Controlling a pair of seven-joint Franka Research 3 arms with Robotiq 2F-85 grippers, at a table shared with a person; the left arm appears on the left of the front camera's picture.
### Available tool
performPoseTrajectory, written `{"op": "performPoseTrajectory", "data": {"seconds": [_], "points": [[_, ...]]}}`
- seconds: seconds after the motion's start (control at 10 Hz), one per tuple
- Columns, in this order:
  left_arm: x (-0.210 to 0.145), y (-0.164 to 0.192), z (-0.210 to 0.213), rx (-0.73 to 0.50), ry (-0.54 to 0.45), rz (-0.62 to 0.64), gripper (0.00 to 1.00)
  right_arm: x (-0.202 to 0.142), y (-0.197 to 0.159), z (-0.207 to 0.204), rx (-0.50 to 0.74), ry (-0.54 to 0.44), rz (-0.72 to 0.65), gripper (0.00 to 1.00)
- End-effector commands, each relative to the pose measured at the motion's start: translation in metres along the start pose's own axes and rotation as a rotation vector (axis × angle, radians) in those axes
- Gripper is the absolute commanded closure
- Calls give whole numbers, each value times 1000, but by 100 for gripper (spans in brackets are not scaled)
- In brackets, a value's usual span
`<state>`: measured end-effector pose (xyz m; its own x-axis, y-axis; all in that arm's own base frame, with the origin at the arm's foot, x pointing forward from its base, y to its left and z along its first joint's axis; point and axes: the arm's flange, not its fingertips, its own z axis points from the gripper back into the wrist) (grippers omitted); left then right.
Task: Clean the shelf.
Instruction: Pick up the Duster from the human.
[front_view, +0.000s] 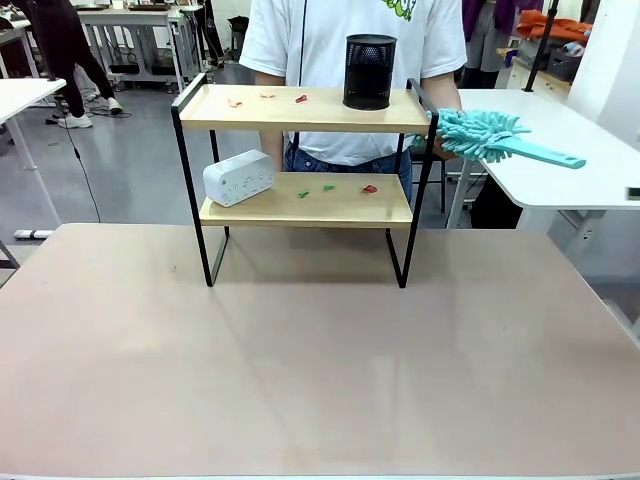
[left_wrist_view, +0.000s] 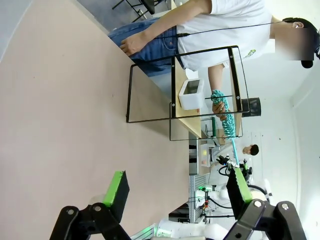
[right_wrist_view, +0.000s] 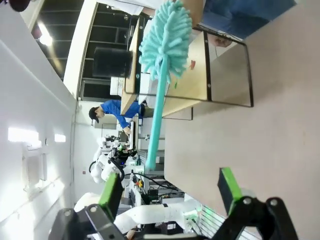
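Because small bits (front_view: 301, 98) lie on the shelf (front_view: 300, 120) at the far side of the worktop (front_view: 300, 350), a fluffy duster (front_view: 480, 135) is held beside it by a person (front_view: 320, 40), maybe to be passed over, while the left hand (left_wrist_view: 177, 190) and right hand (right_wrist_view: 169, 190) are seen wide open, empty.

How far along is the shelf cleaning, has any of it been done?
Nothing looks done: coloured scraps lie on both boards of the shelf. In hand: the person holds a teal duster by the shelf's right end. The left pincer and right pincer hang open, empty. All the wiping is left.
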<state>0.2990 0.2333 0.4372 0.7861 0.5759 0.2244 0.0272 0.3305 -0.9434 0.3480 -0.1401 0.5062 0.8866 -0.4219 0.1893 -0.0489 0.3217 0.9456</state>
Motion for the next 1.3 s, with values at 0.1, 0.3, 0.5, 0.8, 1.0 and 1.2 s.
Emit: {"op": "performPoseTrajectory", "data": {"seconds": [0.1, 0.3, 0.5, 0.8, 1.0, 1.2], "points": [[-1, -2, 2, -8, 6, -8, 0, 56, -10, -67, 12, 10, -83, 0], [-1, -2, 2, -8, 6, -8, 0, 65, -7, -113, 27, 47, -179, 0], [-1, -2, 2, -8, 6, -8, 0, 70, 0, -139, 22, 40, -263, 0], [-1, -2, 2, -8, 6, -8, 0, 74, 8, -150, -24, 51, -283, 0], [-1, -2, 2, -8, 6, -8, 0, 74, 6, -144, -27, 50, -282, 0], [-1, -2, 2, -8, 6, -8, 0, 72, 5, -142, -27, 48, -270, 0]]}}
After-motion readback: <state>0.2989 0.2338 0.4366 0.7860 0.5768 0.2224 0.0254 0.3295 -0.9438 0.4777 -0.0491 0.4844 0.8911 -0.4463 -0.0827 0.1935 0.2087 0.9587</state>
